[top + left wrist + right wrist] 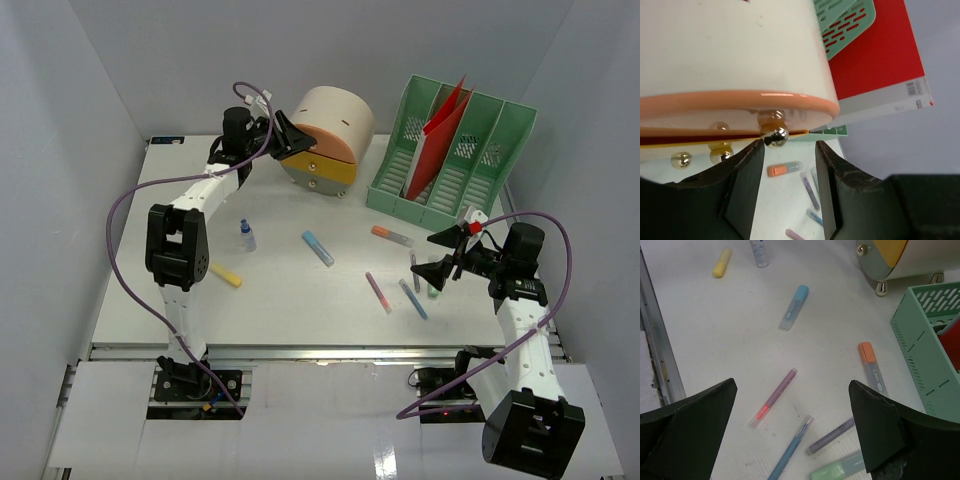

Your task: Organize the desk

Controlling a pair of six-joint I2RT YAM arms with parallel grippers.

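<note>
Left gripper [789,146] is at the cream round drawer unit [335,125], at the far middle of the desk [290,300]. Jaws half-wide, holding nothing. A gold knob [775,135] on the unit's front sits right between the fingertips, close to one finger with a visible gap to the other; can't tell if it touches.

Key relation: the knob lies dead ahead of the left gripper, in the jaw gap and at tip depth. The left arm is the near one; the right arm is well apart from the unit. Likely step is to close on the knob and pull the tier open, so the pull has to run back along the gripper's own axis.

Right gripper [792,385] is spread wide and empty, hovering over the pen cluster at the desk's front right. A pink pen [774,397] lies under it, long axis diagonal to the jaw line. A blue pen [790,450], purple pen [830,436] and green highlighter [840,470] lie just beside it.

An orange highlighter [871,365], blue highlighter [794,307], yellow highlighter [722,262] and small bottle [759,252] are scattered loose. The green file rack [450,150] holds a red folder [440,125] upright. The desk isn't organized yet.
</note>
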